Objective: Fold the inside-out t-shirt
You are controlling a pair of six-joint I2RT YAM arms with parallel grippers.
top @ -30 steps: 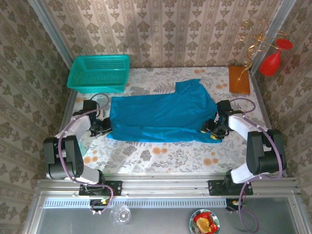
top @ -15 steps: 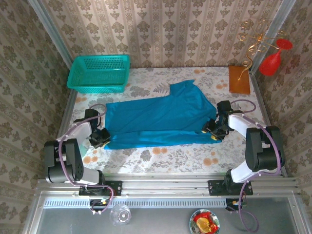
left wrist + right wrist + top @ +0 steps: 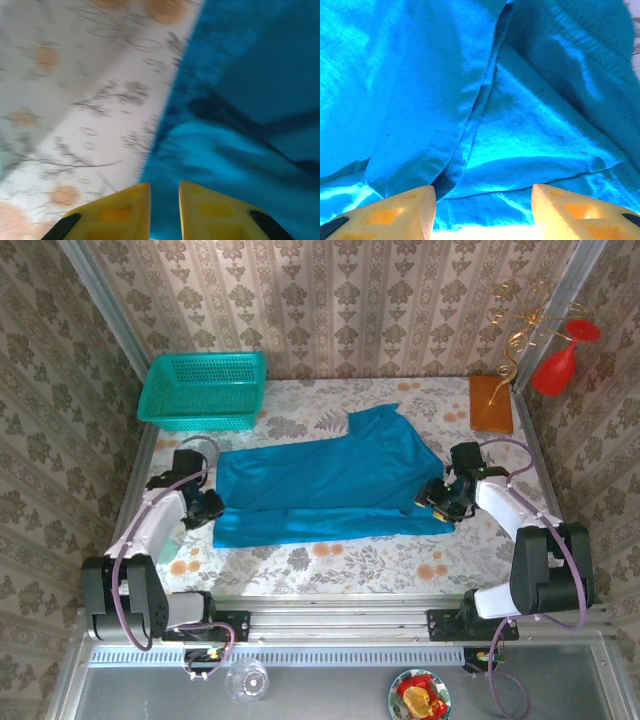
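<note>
Moved since the earlier frame: left pincer point(image 3: 207, 508), off the near-left corner of the t-shirt point(image 3: 330, 480) and up to its 9 o'clock edge. The cloth outline is unchanged over the last half second.

- Left pincer: yellow fingers point(image 3: 117, 210) drawn almost together with a slit between and no cloth in it. It hangs over the hem where cloth meets table.
- Right pincer point(image 3: 440, 498): fingers point(image 3: 395, 212) spread wide, gripping nothing, low over wrinkled cloth at the 3 o'clock end.
- T-shirt: teal, spread crosswise mid-table between both pincers. One sleeve point(image 3: 378, 420) juts toward 12 o'clock. A crease line runs along the near side, likely one long fold already laid.
- Progress, judged: early. Flattening is done, with perhaps a first lengthwise fold. The sleeve tuck and cross folds are left, and neither pincer has a hold.
- Table point(image 3: 330, 565): pale flowered cover, flat.
- Mesh basket point(image 3: 205, 388): 11 o'clock corner.
- Brown board point(image 3: 490, 403): 1 o'clock corner.
- Red glass point(image 3: 560, 365): 2 o'clock, past the edge.
- Walls point(image 3: 340, 300): damask paper on three sides.
</note>
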